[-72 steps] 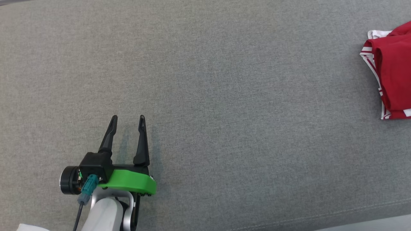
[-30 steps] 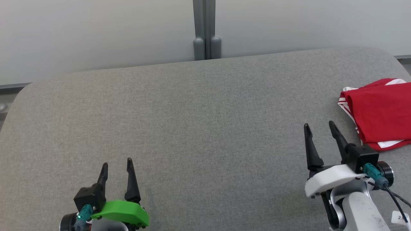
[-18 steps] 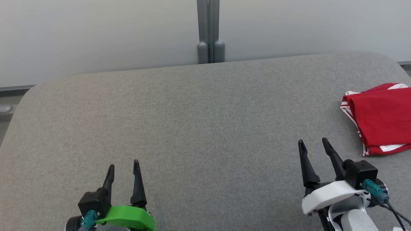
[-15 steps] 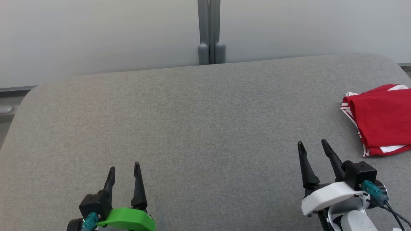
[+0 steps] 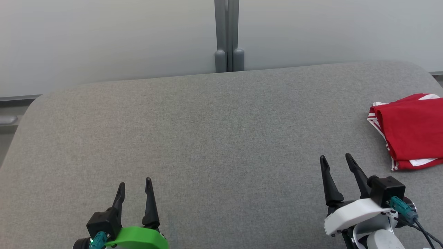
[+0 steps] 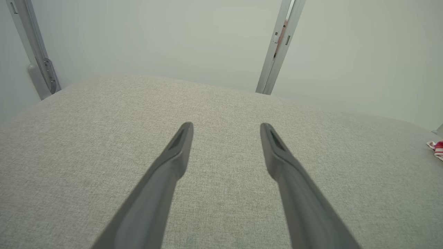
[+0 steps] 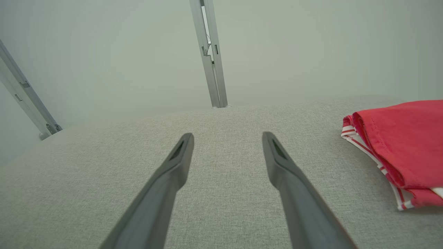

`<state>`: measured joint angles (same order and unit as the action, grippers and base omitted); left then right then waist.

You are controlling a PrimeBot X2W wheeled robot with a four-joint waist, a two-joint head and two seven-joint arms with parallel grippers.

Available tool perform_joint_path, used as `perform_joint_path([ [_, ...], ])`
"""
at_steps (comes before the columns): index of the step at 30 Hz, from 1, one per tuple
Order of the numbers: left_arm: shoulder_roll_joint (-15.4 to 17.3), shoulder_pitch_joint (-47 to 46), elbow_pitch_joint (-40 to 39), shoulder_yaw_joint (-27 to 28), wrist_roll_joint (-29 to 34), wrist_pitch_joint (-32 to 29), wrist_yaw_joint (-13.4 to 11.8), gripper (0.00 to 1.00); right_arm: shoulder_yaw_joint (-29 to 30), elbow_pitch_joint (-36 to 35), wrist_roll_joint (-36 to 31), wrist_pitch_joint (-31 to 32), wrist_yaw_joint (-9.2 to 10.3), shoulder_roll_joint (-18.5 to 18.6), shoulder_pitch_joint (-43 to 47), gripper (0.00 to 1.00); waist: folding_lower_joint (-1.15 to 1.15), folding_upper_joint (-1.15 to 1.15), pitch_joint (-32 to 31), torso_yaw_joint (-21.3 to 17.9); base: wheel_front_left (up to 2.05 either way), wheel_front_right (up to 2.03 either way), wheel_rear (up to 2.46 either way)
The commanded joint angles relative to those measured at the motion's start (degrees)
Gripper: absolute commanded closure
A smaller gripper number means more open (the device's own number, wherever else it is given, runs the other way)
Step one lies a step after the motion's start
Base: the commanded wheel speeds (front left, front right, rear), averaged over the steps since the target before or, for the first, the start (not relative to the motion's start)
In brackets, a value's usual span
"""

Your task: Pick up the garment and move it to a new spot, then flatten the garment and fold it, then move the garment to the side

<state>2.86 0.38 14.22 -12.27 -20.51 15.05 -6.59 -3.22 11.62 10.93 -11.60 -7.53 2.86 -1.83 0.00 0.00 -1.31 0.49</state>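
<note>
The garment (image 5: 412,129) is red with red-and-white striped trim, folded into a compact stack at the far right of the grey padded surface (image 5: 214,138); it also appears in the right wrist view (image 7: 401,148), and a sliver of it sits at the edge of the left wrist view (image 6: 436,148). My right gripper (image 5: 335,159) hovers open at the lower right, just left of the garment and apart from it, holding nothing. At the lower left my left gripper (image 5: 135,183) is open and empty, far from the garment.
A pale wall with a grey vertical post (image 5: 227,34) stands behind the surface's far edge. The surface's rounded corners show at the back left (image 5: 38,102) and back right (image 5: 420,67).
The head camera has tilted up, bringing the wall and my right gripper into view. Over the last second both grippers sit slightly lower in the picture; the garment lies unchanged.
</note>
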Motion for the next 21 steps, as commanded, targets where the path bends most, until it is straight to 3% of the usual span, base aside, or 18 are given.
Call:
perform_joint_path([
  [1, 0.10, 0.53, -0.01, 0.15, 0.39, 0.14, -0.07, 0.00, -0.01, -0.31, 0.13, 0.05, 0.09, 0.09, 0.56, 0.00, 0.00, 0.00, 0.06, -0.03, 0.00, 0.00, 0.00],
  [9, 0.10, 0.32, -0.39, 0.30, -0.40, 0.14, 0.16, 0.00, 0.20, -0.32, 0.74, 0.07, 0.09, 0.08, 0.56, 0.00, 0.00, 0.00, 0.20, 0.01, 0.00, 0.00, 0.00],
  [10, -0.01, 0.02, -0.24, 0.15, -0.33, -0.02, 0.05, 1.00, 0.13, -0.01, 0.25, 0.00, -0.01, -0.01, 0.18, 1.00, 0.00, 0.00, 0.19, 0.01, 0.00, 0.00, 0.00],
  [13, -0.02, 0.36, 1.08, 0.01, -0.93, -0.31, 0.15, 1.00, 0.12, 1.28, 0.74, 0.08, -0.01, -0.16, 0.86, 1.00, 0.00, 0.00, 0.21, 0.00, 0.00, 0.00, 0.00],
  [21, 0.22, -0.38, 0.86, 1.77, -8.98, -2.39, 1.65, 1.00, 0.89, 1.31, 9.89, 1.83, 0.00, 0.09, 0.28, 1.00, 0.00, 0.00, 0.29, -0.03, 0.00, 0.00, 0.00],
])
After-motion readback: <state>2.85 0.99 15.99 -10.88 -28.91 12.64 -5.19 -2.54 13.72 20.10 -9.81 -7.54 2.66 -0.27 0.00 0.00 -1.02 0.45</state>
